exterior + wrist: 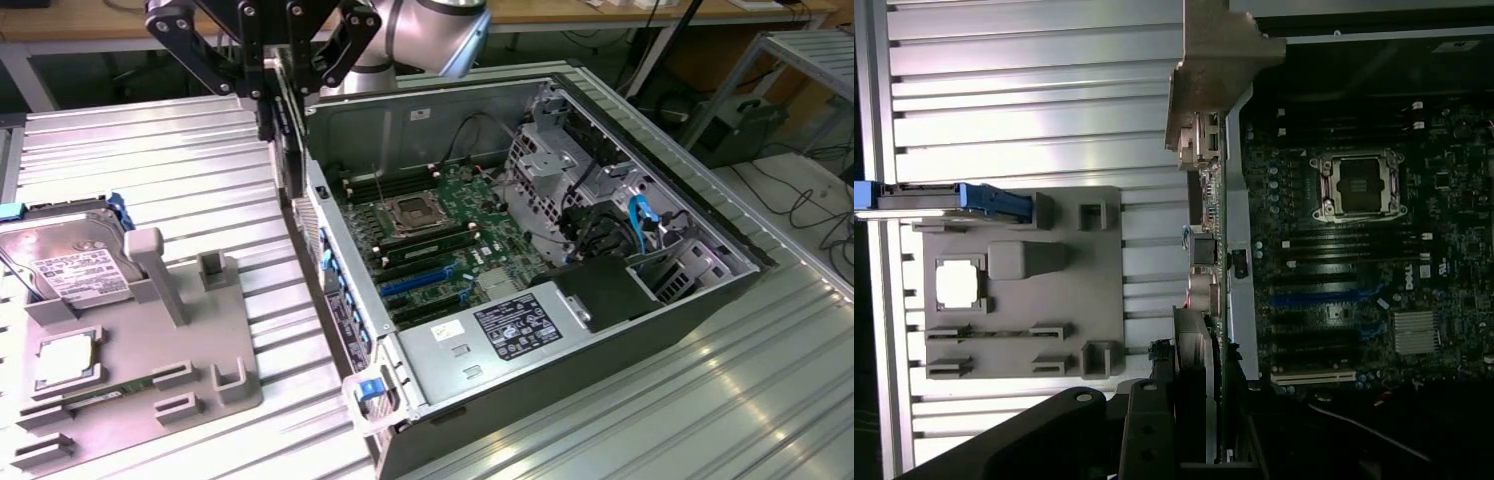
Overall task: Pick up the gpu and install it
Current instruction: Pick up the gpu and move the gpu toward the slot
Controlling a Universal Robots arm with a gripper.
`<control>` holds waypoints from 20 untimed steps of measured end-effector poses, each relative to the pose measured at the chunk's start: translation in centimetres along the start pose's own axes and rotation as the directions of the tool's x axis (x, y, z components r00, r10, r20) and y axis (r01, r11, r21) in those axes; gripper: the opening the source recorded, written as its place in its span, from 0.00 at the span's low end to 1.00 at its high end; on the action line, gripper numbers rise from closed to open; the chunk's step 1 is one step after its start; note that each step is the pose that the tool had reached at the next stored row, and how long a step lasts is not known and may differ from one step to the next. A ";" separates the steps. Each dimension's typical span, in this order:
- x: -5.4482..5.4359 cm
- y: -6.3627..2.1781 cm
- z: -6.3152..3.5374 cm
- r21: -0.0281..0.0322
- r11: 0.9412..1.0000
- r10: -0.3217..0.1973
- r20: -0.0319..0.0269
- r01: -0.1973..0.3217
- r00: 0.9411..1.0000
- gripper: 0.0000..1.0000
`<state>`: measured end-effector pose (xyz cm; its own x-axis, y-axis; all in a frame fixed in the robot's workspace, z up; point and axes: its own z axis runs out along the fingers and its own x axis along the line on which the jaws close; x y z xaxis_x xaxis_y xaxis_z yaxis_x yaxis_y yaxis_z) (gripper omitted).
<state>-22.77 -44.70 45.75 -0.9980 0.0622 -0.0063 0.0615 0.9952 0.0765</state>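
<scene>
Bright, even overhead light. Hard glare on the ribbed metal table [694,400], near side toward the exterior view's right; white sheen bands in wrist view too. Computer case [534,230] interior dim, shadowed. gpu [1214,60] bracket lit, card dark. Pale chip [959,283] blown out.

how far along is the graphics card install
Done: the graphics card is off the grey holder, gripped in the tool. In hand: it hangs edge-on by the wall of the computer case. Left: not yet seated; the blue slots inside are bare.
</scene>
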 end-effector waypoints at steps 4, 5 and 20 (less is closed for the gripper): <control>-2.0 0.13 0.02 0.000 1.000 0.000 0.000 0.000 1.000 0.28; -2.8 0.17 0.04 0.000 1.000 0.000 0.000 0.000 1.000 0.28; -4.5 0.28 0.06 0.000 1.000 -0.001 0.000 0.001 1.000 0.28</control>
<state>-18.27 -44.70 45.74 -0.9981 0.0615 -0.0062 0.0609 0.9952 0.0764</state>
